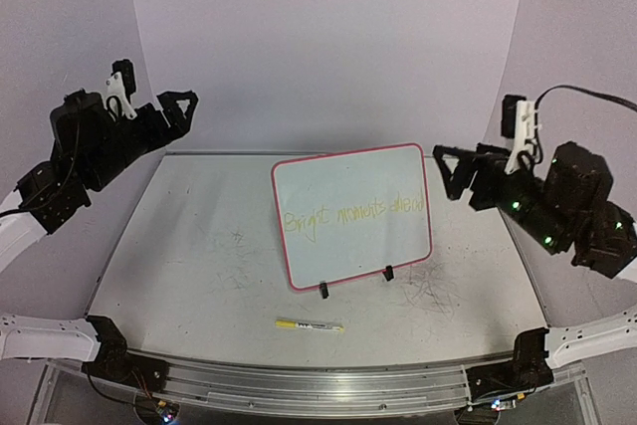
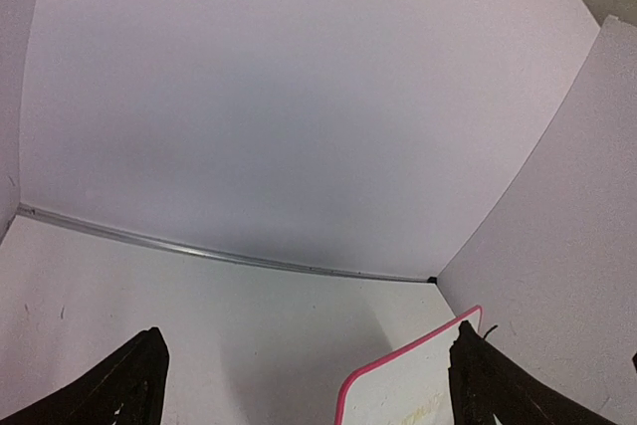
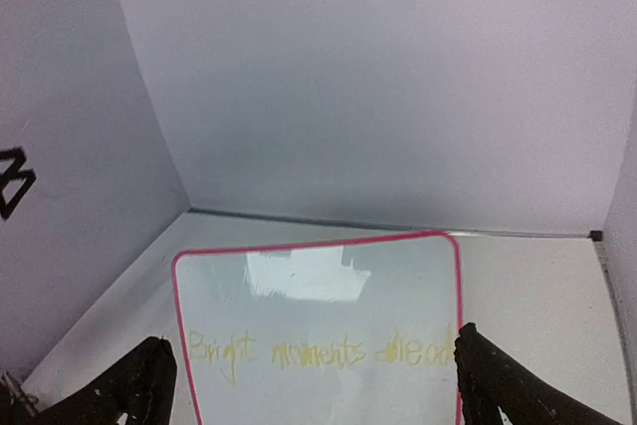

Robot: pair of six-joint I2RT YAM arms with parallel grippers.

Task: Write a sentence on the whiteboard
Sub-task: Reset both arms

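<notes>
The left arm (image 1: 100, 141) hung raised at the left edge of the counter (image 1: 189, 246), the left jaws spread wide and holding nothing. A yellow marker (image 1: 310, 325) lay near the counter's front edge, on the near side of the whiteboard (image 1: 348, 171). The board sat mid-counter, with the sentence (image 1: 353, 212) "Bright moments ahead" across it in faint yellow. The right arm (image 1: 542, 201) hovered high at the right edge, the right jaws fully apart and empty. The writing looked done. Any parking move was best made upward and outward, well away from the board face, so nothing smeared the ink or nudged the board.
</notes>
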